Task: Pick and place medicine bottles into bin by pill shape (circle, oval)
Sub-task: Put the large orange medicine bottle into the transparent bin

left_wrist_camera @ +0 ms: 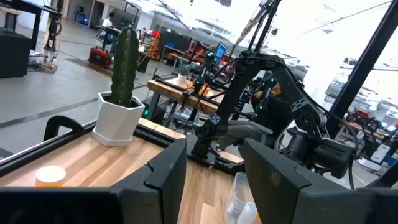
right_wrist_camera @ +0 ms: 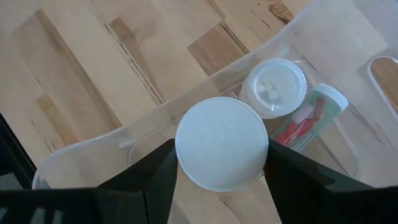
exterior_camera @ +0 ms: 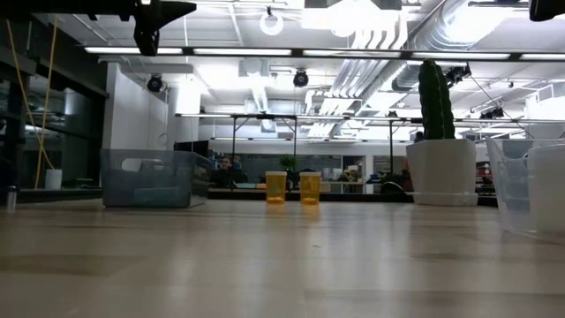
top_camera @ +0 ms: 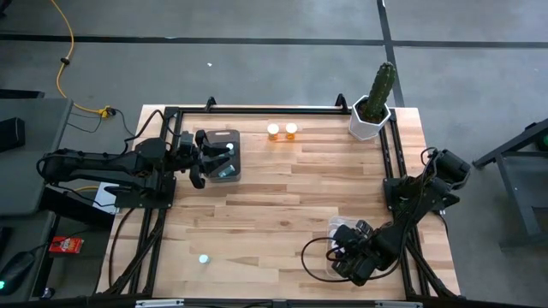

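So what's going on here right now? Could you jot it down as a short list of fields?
Left gripper: over the grey bin at the table's left back; whether it holds a bottle cannot be told.
Right gripper: jaws shut on a white-capped bottle, above the clear bin.
Clear bin contents: two more bottles, one lying down.
Still waiting: two orange bottles at the back edge, one small bottle near the front.
Bystander: cactus, back right corner.

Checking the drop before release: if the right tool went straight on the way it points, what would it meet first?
The right tool, shut on a white-capped bottle, points down into the clear bin. First contact would probably be the bin's floor, beside the two bottles lying there; depth is unclear.
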Robot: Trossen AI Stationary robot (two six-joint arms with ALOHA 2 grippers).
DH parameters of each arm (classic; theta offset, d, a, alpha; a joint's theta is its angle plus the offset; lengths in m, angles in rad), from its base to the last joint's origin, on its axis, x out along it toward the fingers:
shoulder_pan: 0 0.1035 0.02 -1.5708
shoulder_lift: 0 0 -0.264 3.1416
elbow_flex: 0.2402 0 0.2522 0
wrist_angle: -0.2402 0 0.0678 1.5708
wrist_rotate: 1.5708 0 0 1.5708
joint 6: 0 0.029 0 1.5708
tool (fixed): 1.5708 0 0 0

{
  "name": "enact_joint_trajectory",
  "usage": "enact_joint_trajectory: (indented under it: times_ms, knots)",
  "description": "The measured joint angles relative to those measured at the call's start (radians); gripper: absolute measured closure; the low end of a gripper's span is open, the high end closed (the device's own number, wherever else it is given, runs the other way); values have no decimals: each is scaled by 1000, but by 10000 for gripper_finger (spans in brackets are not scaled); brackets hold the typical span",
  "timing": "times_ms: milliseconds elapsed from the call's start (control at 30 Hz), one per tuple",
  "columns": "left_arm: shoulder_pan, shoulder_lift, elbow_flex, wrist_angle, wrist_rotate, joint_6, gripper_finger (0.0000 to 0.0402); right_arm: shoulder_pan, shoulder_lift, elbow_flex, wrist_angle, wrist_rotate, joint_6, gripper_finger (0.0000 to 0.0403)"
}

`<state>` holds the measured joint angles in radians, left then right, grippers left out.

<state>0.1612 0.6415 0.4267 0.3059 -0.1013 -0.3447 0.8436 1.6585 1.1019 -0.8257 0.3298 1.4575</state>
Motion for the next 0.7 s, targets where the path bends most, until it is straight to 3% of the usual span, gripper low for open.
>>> enact_joint_trajectory:
  times_ms: [700]
  knots:
    - [0, 0, 0, -33, -16, 0, 252, 0, 0, 0, -8, 0, -4, 196]
